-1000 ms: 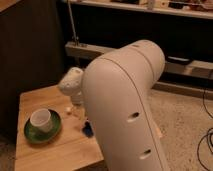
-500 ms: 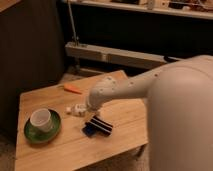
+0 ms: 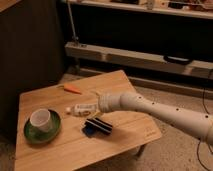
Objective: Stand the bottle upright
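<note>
A slim clear plastic bottle [image 3: 82, 108], white-capped, lies on its side on the pale wooden table [image 3: 120, 82]. A smooth white arm reaches in from the right, its gripper [image 3: 98, 102] well above the table, fingers spread.

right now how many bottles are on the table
1. The bottle lies on its side near the table's middle, between the cup and the tool at the arm's tip. The arm could hide more.

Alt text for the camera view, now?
The bottle lies on its side on the table, cap toward the cup, the gripper raised well above the table. A black striped block lies in front of it, a carrot behind.
</note>
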`<state>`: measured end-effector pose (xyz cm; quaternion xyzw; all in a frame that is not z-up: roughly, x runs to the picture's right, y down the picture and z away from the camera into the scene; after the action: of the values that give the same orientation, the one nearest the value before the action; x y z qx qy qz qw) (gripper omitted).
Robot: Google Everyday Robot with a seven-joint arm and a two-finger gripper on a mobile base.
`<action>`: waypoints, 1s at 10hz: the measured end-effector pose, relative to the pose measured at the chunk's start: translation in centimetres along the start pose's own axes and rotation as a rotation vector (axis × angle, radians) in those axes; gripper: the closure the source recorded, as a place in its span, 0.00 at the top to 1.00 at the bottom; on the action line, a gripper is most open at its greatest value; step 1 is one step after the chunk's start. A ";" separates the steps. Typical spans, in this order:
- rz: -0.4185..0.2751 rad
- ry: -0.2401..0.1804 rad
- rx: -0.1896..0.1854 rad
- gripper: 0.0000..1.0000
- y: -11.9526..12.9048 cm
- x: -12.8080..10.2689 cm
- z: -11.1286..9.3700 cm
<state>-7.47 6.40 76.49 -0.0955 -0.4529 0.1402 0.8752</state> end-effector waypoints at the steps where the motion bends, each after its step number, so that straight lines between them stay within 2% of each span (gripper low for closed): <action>1: -0.004 -0.039 0.028 0.80 -0.8 -0.3 -0.9; 3: -0.010 -0.071 0.050 0.80 -1.6 -0.8 -1.7; 5: 0.032 -0.024 0.025 0.80 -1.6 -0.5 -1.4; 6: 0.079 0.013 0.007 0.80 -1.9 -0.4 -1.7; 7: 0.118 0.016 0.000 0.80 -2.1 -0.6 -2.0; 9: 0.165 -0.016 -0.006 0.80 -1.8 -0.7 -2.2; 10: 0.167 -0.041 -0.011 0.80 -1.6 -1.2 -1.8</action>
<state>-6.42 4.42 75.03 -0.1350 -0.4620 0.2120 0.8505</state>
